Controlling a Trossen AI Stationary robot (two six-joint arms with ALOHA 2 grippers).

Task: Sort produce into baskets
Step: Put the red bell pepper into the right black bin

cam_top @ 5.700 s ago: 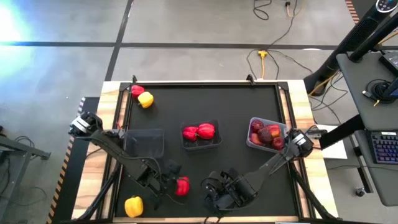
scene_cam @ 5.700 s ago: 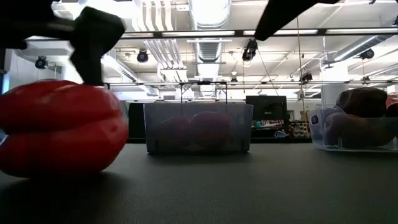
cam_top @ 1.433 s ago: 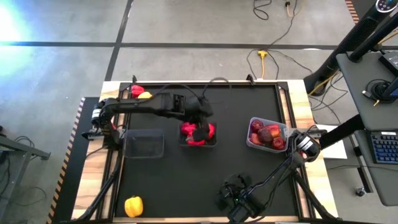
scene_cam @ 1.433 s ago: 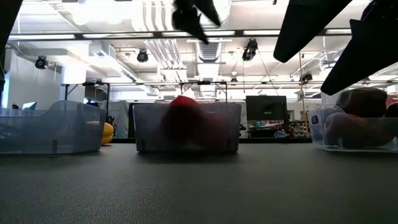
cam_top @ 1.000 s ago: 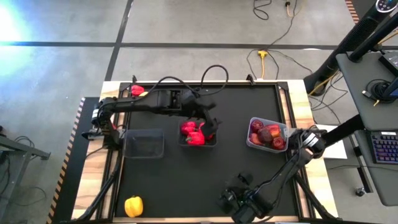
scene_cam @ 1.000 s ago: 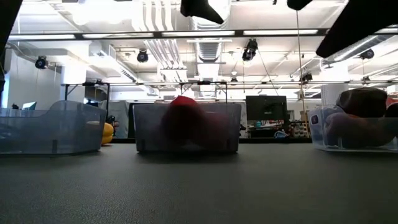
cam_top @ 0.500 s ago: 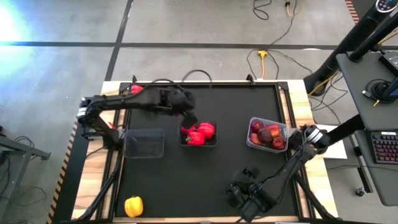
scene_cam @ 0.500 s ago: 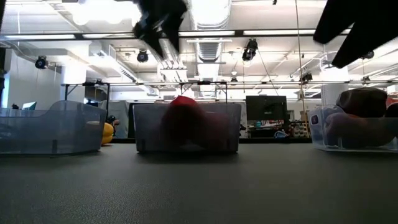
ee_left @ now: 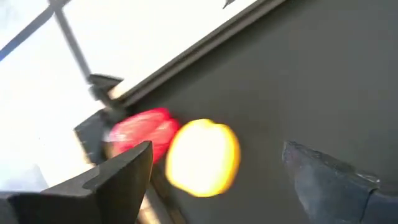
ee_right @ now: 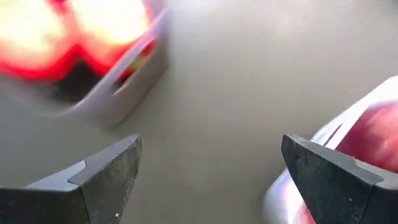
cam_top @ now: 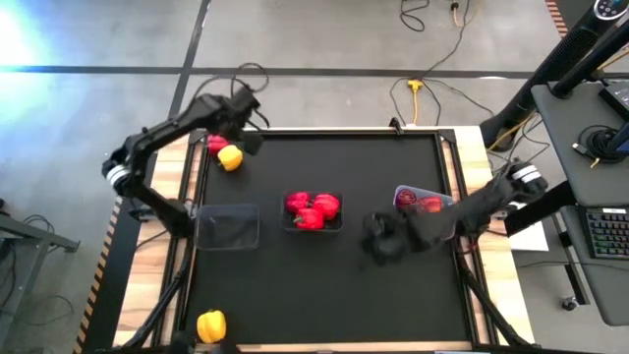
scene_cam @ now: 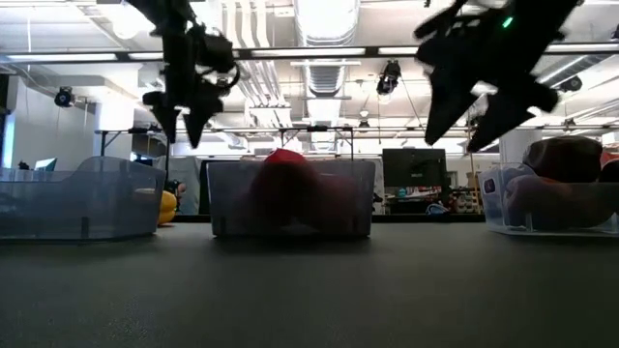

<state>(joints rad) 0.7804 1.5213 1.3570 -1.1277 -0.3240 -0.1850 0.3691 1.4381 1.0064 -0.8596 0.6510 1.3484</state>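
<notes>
A yellow pepper [cam_top: 230, 157] and a red pepper [cam_top: 216, 144] lie on the mat in the far left corner. My left gripper [cam_top: 246, 136] hangs open just above them. In the left wrist view the yellow pepper [ee_left: 202, 155] shows between the open fingers, with the red pepper [ee_left: 140, 130] beside it. My right gripper [cam_top: 378, 244] is open over bare mat between the middle basket [cam_top: 314, 228], which holds red peppers, and the right basket [cam_top: 405, 193], which holds maroon apples. The left basket [cam_top: 227, 226] holds nothing. Another yellow pepper [cam_top: 210, 324] lies near the front left.
The right arm crosses over the right basket and hides part of it. The table's raised frame [cam_top: 314, 131] runs just behind the two far peppers. Bare mat lies between the baskets and the near edge.
My left gripper has swung from above the middle basket toward the table's far left corner, sinking and tipping downward over the two peppers there. My right gripper has gone from the near edge toward the far side, into the gap between the middle and right baskets.
</notes>
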